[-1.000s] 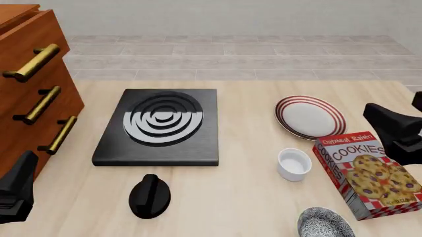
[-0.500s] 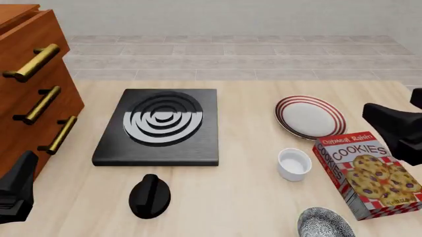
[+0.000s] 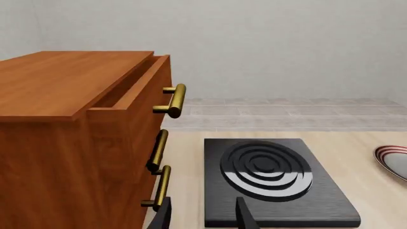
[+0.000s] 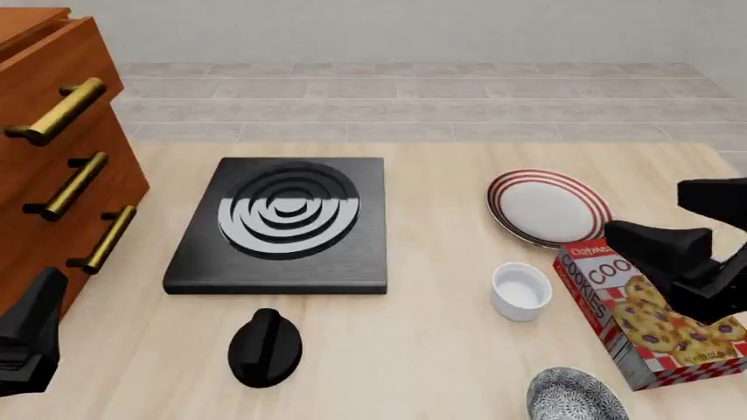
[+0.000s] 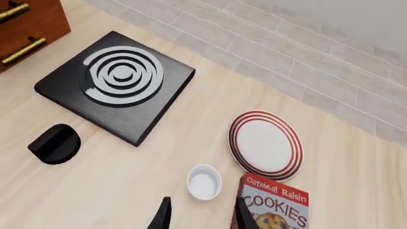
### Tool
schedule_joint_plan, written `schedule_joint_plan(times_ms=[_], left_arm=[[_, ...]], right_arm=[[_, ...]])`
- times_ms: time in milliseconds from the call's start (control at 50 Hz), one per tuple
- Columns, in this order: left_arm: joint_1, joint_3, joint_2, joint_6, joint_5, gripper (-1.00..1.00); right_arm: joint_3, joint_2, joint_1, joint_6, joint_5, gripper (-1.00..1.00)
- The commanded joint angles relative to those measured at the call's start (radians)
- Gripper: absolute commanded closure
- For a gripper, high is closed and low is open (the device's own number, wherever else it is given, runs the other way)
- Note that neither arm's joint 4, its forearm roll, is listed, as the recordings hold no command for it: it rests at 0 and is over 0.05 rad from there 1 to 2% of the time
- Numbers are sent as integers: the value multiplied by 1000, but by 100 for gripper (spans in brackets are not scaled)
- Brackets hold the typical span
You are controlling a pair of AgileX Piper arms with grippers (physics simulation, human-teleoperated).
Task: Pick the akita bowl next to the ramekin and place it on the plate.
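The akita bowl (image 4: 575, 396), speckled black and white, sits at the table's near edge, partly cut off by the front view, just near of the white ramekin (image 4: 520, 291) (image 5: 203, 182). Farther back lies the red-striped plate (image 4: 548, 207) (image 5: 265, 144), whose rim (image 3: 393, 160) also shows in the left wrist view. My right gripper (image 4: 649, 213) (image 5: 200, 217) hovers open and empty above the cookie box, right of the ramekin and beyond the bowl. My left gripper (image 4: 33, 334) (image 3: 203, 218) stays open at the near left, far from all three. The right wrist view does not show the bowl.
A cookie box (image 4: 652, 306) (image 5: 273, 205) lies right of the ramekin and bowl. A black stove plate (image 4: 286, 223) fills the table's middle, with a black knob (image 4: 265, 347) near of it. A wooden drawer cabinet (image 4: 59, 157) (image 3: 76, 133) stands at the left.
My right gripper has shifted left and lower, now over the cookie box and closer to the ramekin. The left arm and all objects stayed put.
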Motion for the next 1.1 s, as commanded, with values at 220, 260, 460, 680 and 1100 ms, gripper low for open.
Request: schedule_joint_plan(times_ms=[220, 260, 460, 680, 1100], left_arm=[[0, 0, 0, 0, 0, -100], [0, 0, 0, 0, 0, -100], [0, 0, 0, 0, 0, -100], [0, 0, 0, 0, 0, -100], [0, 0, 0, 0, 0, -100]], right_arm=[[-21, 75, 64, -67, 83, -100], [-29, 86, 63, -74, 86, -100], [-22, 111, 95, -80, 105, -100], [-1, 106, 127, -74, 149, -100], [20, 186, 140, -67, 167, -100]])
